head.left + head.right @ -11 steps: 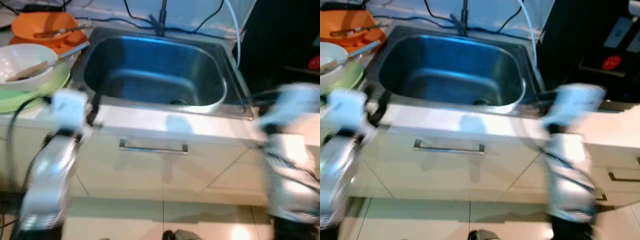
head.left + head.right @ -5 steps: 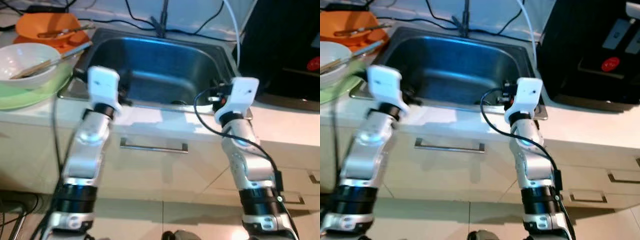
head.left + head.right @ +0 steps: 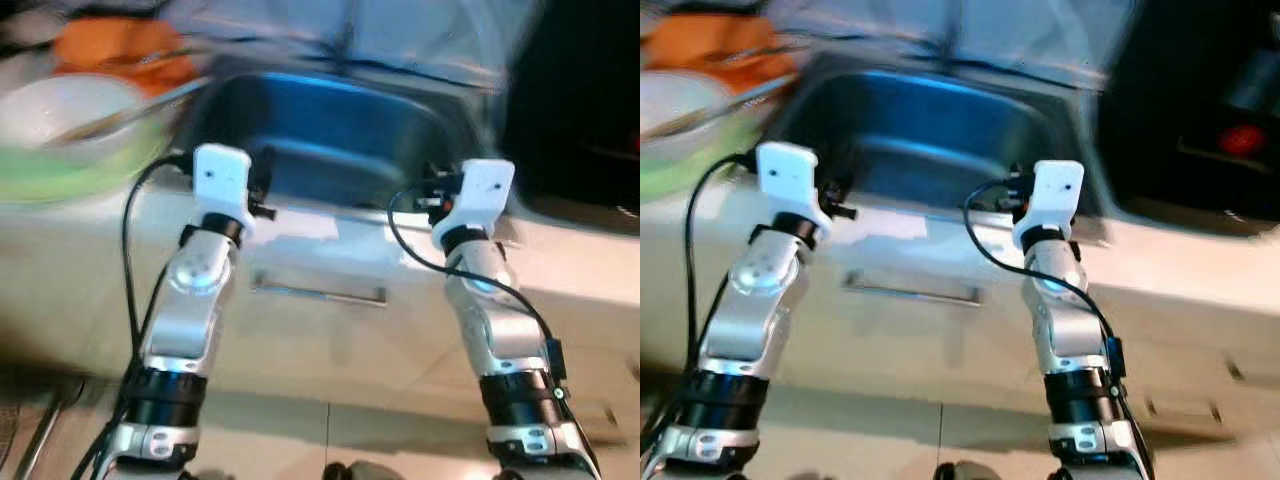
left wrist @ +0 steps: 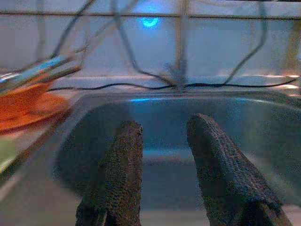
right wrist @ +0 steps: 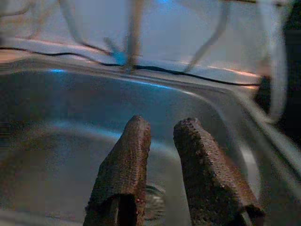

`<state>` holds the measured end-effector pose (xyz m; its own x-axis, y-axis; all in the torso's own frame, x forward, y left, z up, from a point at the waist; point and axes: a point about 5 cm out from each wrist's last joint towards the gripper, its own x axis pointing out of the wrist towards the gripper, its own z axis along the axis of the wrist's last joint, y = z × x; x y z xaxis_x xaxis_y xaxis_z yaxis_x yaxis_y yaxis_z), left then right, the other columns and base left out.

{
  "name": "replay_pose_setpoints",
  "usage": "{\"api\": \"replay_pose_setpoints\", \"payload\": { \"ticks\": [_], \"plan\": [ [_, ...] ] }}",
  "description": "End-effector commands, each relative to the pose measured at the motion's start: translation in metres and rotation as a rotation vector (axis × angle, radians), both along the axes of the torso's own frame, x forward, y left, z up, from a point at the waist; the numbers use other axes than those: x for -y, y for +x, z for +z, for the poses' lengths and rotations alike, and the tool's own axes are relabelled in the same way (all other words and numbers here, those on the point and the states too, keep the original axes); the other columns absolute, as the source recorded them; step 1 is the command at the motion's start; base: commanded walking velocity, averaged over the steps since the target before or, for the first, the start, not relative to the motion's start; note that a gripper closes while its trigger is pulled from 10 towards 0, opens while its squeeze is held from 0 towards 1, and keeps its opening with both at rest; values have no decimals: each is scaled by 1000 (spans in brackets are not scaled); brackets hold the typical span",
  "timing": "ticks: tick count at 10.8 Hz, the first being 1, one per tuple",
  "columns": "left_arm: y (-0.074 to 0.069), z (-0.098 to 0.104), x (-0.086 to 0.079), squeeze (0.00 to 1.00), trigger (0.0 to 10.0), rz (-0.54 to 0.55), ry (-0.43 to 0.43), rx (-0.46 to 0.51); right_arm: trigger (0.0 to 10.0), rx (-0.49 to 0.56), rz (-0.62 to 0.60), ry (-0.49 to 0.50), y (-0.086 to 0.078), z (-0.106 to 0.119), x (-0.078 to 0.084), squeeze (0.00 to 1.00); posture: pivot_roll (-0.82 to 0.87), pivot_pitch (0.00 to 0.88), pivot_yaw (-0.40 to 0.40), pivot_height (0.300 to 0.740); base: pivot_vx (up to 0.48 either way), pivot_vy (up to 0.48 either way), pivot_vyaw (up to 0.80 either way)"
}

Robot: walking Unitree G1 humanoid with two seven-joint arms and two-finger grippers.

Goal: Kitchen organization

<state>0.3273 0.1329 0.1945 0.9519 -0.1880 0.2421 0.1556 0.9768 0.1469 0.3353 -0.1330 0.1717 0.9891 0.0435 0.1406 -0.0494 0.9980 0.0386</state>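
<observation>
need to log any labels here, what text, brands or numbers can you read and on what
None can be read.
Black appliance right of the sink: a red mark, too blurred to tell if it carries text.
Wrist housings above the left gripper and right gripper: plain white, no print visible.

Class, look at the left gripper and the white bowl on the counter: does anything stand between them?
Nothing visible does. The left gripper points over the sink, jaws apart and empty; the white bowl sits off to its left on a green plate.
</observation>
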Motion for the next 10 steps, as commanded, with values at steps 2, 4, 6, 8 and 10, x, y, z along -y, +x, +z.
{"api": "replay_pose_setpoints", "payload": {
  "ticks": [2, 4, 6, 8, 10],
  "plan": [
    [-1, -5, 1, 0, 10000, -12, 8, -14, 10000, 12, -15, 1, 1, 0, 5, 0, -57, 39, -129, 740, 0, 0, 800],
    [-2, -6, 0, 0, 10000, -10, 11, -18, 10000, 9, -23, 2, 1, -1, 7, 0, -57, 36, -127, 740, 0, 0, 800],
    [-3, -8, 2, 0, 10000, -25, 14, -22, 10000, 3, -35, 16, 1, -3, 10, 0, -57, 36, -126, 740, 0, 0, 225],
    [-3, -8, 3, 0, 10000, -30, 4, -23, 10000, 1, -31, 17, 1, -3, 11, 0, -58, 39, -127, 740, 0, 0, 0],
    [-3, -8, 3, 0, 10000, -31, -5, -28, 10000, -2, -25, 18, 2, -4, 10, 0, -58, 40, -127, 740, 0, 0, 0]
  ]
}}
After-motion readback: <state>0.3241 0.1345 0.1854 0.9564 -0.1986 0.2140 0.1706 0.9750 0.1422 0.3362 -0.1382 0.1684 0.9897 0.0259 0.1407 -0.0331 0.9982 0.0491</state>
